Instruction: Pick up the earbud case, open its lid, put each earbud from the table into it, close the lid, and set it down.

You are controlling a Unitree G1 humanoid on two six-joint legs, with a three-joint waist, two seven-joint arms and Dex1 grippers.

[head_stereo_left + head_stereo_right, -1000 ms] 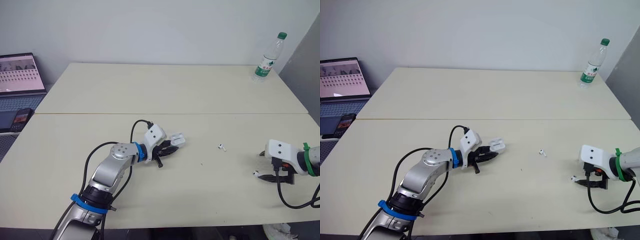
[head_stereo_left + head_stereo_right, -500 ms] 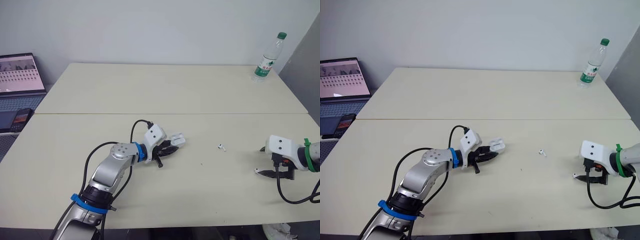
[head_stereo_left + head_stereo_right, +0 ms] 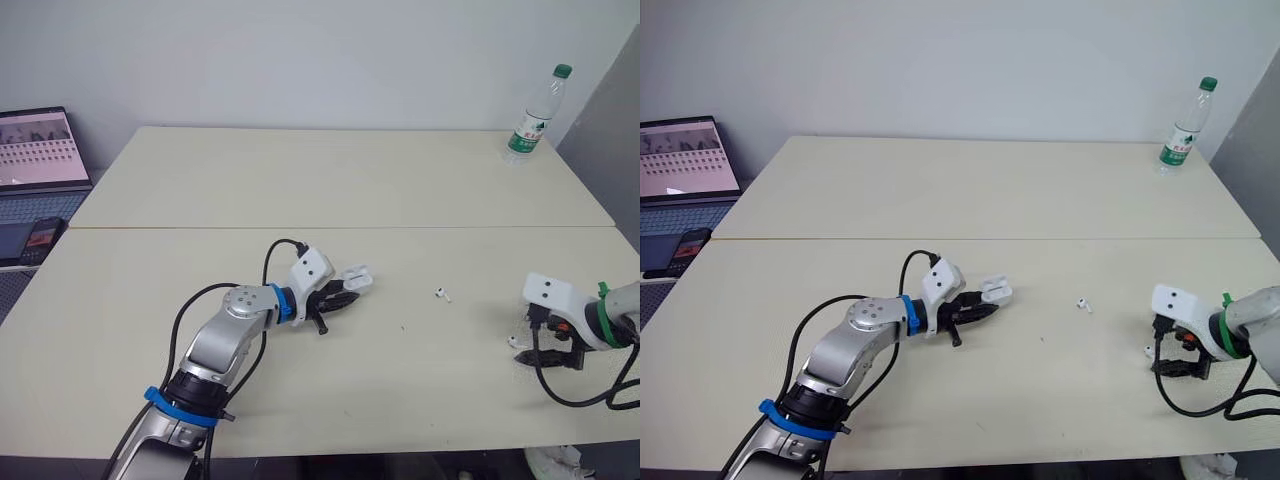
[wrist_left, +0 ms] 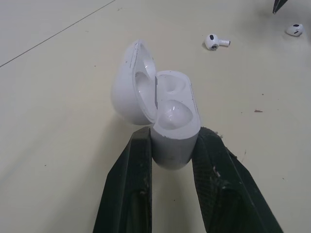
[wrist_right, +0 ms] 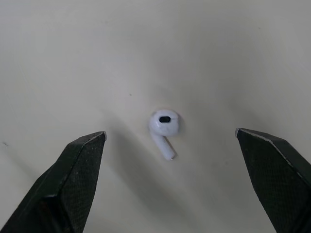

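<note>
Far from case (image 3: 355, 277): bottle (image 3: 530, 118) R, laptop (image 3: 38, 160) L.

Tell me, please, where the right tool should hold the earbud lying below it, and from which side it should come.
Grip the earbud by its rounded head, coming straight down from above. It lies flat on the table, centred under the open right tool. The head is its widest part, while the thin stem would probably slip.

An office or lab room: two long cream-coloured surfaces (image 3: 350, 180) pushed together against a plain white wall (image 3: 300, 60), an open laptop (image 3: 38, 150) beside the left edge, a clear plastic water bottle (image 3: 533, 118) at the far right corner.
</note>
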